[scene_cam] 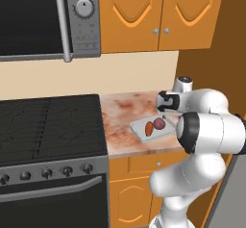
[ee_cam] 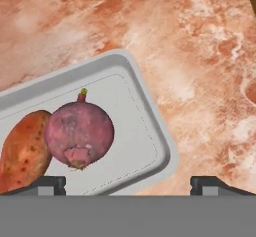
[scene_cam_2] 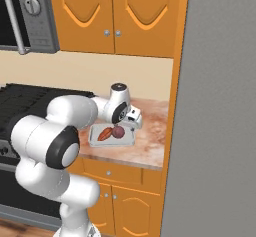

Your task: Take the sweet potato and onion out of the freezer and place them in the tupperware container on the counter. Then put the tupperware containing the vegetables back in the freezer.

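Freezer is the tall grey slab filling the right side of the right base view, door side facing the camera, closed as far as the view shows. Black stove sits at 9 o'clock of the desk, microwave above it, orange wall cabinets over the desk. Desk is the marbled reddish-brown top between stove and freezer, orange base cabinets under it. White arm bends over the desk's front edge. Tupperware container, shallow grey tray, lies flat on the desk near the front edge; in the left base view it is at about 3 o'clock of the stove. Both vegetables lie inside the tray, touching each other: sweet potato at 9 o'clock of the onion, onion roughly mid-tray. Same pair seen in the right base view, potato left, onion right. Gripper hangs just above the tray's near rim, fingers spread wide, nothing between them, no contact with tray or vegetables; onion sits at about 11 o'clock of the gripper in the hand view.
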Motion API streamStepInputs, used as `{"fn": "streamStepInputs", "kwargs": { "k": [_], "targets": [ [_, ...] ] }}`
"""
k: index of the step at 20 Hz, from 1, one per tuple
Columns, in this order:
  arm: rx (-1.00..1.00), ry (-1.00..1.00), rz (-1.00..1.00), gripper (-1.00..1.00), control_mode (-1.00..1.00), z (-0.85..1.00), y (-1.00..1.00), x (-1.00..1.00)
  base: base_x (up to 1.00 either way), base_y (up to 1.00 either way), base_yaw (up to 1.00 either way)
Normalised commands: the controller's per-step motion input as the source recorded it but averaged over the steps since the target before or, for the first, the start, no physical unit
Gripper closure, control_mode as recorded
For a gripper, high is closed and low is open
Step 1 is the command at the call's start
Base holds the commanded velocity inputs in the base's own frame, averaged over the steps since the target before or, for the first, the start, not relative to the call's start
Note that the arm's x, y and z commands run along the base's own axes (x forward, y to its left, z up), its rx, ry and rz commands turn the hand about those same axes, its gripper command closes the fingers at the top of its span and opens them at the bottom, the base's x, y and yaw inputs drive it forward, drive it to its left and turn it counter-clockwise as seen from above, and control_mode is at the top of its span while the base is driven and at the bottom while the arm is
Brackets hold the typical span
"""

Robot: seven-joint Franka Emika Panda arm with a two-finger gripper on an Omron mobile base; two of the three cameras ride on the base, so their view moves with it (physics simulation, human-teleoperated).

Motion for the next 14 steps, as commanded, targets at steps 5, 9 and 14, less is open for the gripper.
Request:
{"fn": "streamStepInputs", "kwargs": {
  "k": [5, 9, 14],
  "targets": [
    [0.0, 0.07, 0.0, -1.0, -1.0, -0.08, -0.36, 0.01, 0.0, 0.0, 0.0],
    [0.0, 0.0, 0.0, -1.0, -1.0, -0.34, -0.09, 0.0, 0.0, 0.0, 0.0],
    [0.0, 0.0, 0.0, -1.0, -1.0, -0.42, -0.05, 0.0, 0.0, 0.0, 0.0]
  ]
}}
